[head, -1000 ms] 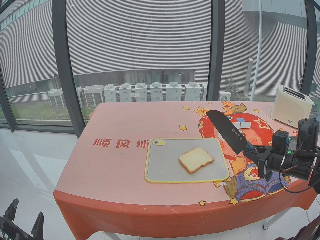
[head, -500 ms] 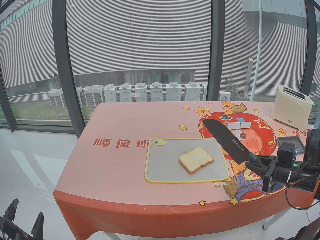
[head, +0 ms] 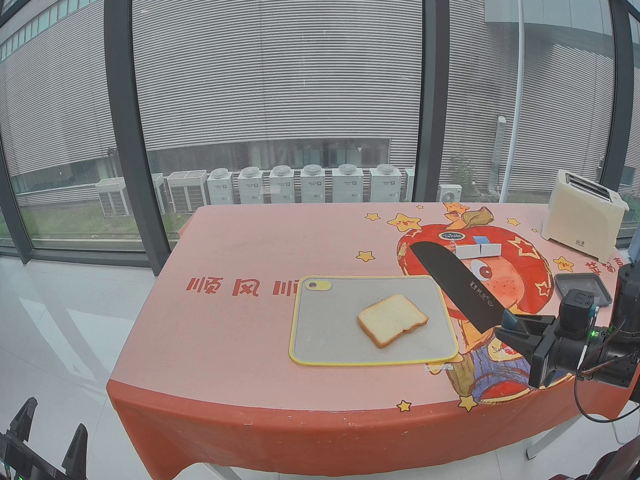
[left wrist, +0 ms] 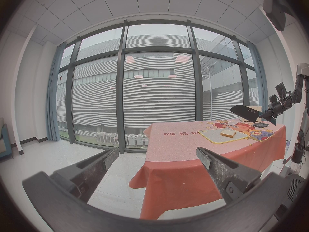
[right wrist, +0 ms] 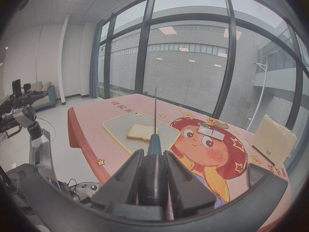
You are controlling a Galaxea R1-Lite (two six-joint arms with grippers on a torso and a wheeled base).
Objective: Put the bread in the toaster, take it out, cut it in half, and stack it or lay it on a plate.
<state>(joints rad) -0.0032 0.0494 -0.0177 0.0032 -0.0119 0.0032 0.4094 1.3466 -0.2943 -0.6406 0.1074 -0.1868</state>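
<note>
As right end effector (head: 517, 326) grips knife (head: 457, 283), bread (head: 392, 319) leftward

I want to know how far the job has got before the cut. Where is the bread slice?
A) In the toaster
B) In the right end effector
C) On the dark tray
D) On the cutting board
D: the bread slice lies flat and uncut on the yellow-rimmed cutting board, and the right end effector holds the knife in the air beside it.
</note>
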